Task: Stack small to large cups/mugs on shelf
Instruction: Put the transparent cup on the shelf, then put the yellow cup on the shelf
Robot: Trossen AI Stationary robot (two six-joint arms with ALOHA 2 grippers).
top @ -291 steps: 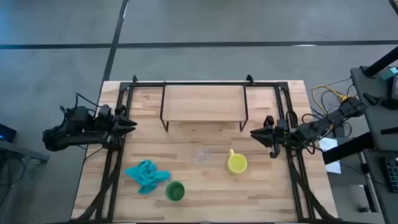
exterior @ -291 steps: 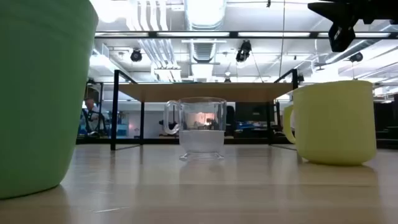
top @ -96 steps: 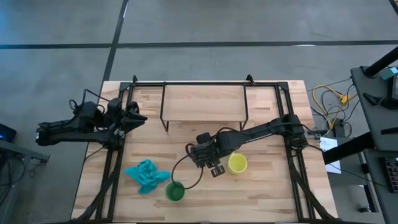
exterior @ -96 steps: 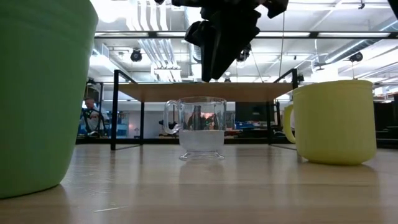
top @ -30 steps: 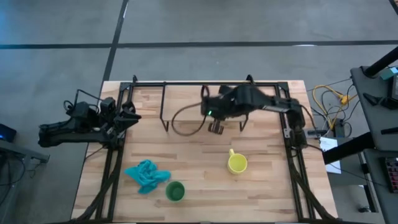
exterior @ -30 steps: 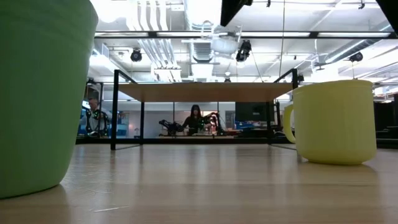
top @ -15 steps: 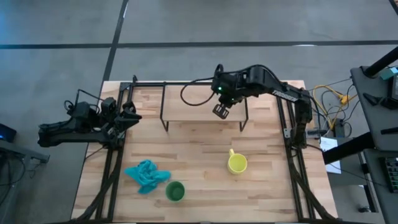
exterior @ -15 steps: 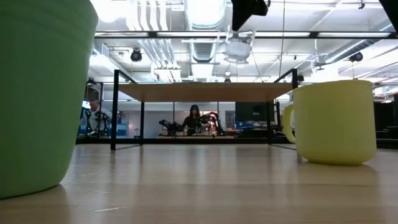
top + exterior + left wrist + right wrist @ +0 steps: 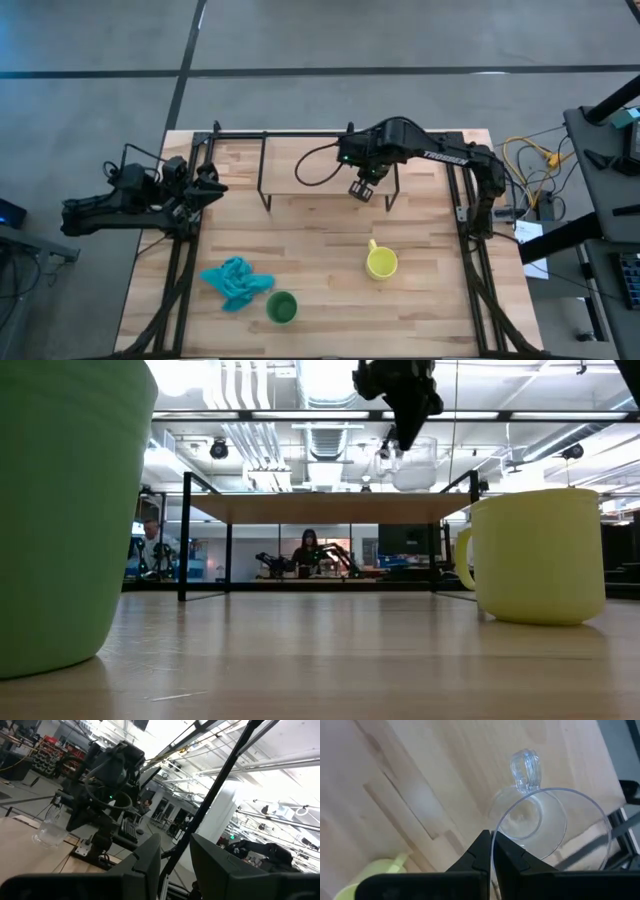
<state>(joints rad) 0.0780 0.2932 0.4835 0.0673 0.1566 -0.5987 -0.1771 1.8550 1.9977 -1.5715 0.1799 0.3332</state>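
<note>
My right gripper [image 9: 360, 191] is shut on the clear glass cup [image 9: 413, 468] over the right end of the shelf [image 9: 325, 165]. The cup's base is at the shelf's wooden top [image 9: 330, 508]; I cannot tell whether it touches. The yellow mug [image 9: 381, 263] stands on the table at the near right. The green cup [image 9: 281, 307] stands near the front edge. My left gripper [image 9: 215, 187] waits at the table's left edge, its fingers a little apart [image 9: 175, 855] and empty. My right gripper pinches the glass cup's rim [image 9: 493, 834], one finger inside [image 9: 512, 857] and one outside [image 9: 479, 855], about a quarter turn round from the handle [image 9: 525, 767]. The fingers come from above, pointing down. The cup hangs about upright below them, mouth up.
A teal cloth [image 9: 236, 282] lies at the near left beside the green cup. The black frame rails [image 9: 190, 250] run along the table's left, right and far edges. Bare wood lies between the shelf and the yellow mug.
My right gripper has carried the glass cup from in front of the shelf up over it, toward the table's right edge, then down toward the shelf's top. The cup has stayed in its hold and now hangs more upright.
</note>
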